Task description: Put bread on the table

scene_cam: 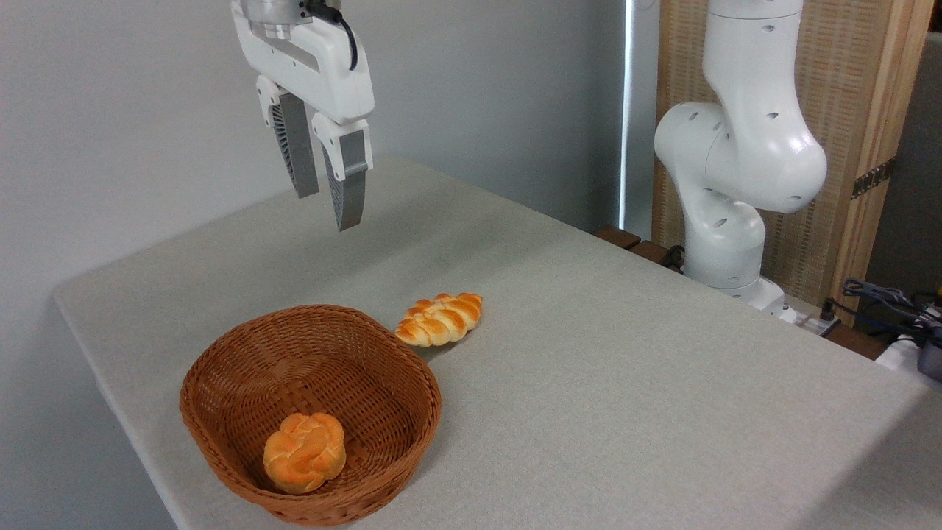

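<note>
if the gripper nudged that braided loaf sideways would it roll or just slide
The loaf looks flattish and pointed-oval, lying flat on the table, so it would probably slide or pivot rather than roll. The fabric-like tabletop likely adds drag.

I read this as a robotics lab set up for tests rather than a home: a white robot arm (736, 162) is bolted at the desk's (625, 383) 3 o'clock edge, with loose cables (879, 298) bundled beside its base. Behind it stand a plain grey wall (132, 110) and a woven screen panel (846, 110) in a wooden frame. The desk wears a grey cloth cover and carries only staged props, a wicker basket (309, 412) and bread (439, 319).
</note>
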### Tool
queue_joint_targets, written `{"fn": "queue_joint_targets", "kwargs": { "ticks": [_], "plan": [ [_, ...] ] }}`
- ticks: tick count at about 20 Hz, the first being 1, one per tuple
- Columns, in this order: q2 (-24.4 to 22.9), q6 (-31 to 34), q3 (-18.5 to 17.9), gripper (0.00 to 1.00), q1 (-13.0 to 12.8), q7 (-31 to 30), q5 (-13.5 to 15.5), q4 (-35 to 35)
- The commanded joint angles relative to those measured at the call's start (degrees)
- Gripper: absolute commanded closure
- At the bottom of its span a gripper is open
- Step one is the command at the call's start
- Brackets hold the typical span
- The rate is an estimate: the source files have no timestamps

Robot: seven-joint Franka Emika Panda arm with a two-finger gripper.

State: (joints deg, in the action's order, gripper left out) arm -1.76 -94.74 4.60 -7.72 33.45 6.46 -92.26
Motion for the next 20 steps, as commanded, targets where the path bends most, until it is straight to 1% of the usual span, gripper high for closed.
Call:
{"fn": "queue_joint_targets", "kwargs": {
  "ticks": [1, 3, 4, 6, 7, 9, 16, 17, 19, 20],
  "plan": [
    [0.7, 1.7, -3.9, 0.00, -1.2, -0.6, -0.7, 2.1],
    [1.5, 1.7, -5.5, 0.00, -1.9, -0.5, -0.7, 2.2],
    [1.9, 1.7, -6.3, 0.00, -2.9, -0.6, -0.7, 2.2],
    [2.7, 1.6, -10.3, 0.00, -6.4, -0.4, -1.2, 2.7],
    [2.8, 1.6, -12.0, 0.00, -7.9, -0.1, -1.9, 2.7],
    [3.2, 1.2, -12.4, 0.00, -7.9, 0.0, -2.0, 2.7],
    [3.9, 1.1, -11.5, 0.00, -7.7, -0.1, -1.9, 2.9],
    [3.9, 1.1, -10.4, 0.00, -7.2, -0.1, -2.0, 2.9],
    [3.9, 1.2, -8.3, 0.00, -4.6, 0.0, -2.0, 2.9],
    [3.9, 1.2, -7.7, 0.00, -4.4, 0.0, -2.1, 2.9]
  ]
}}
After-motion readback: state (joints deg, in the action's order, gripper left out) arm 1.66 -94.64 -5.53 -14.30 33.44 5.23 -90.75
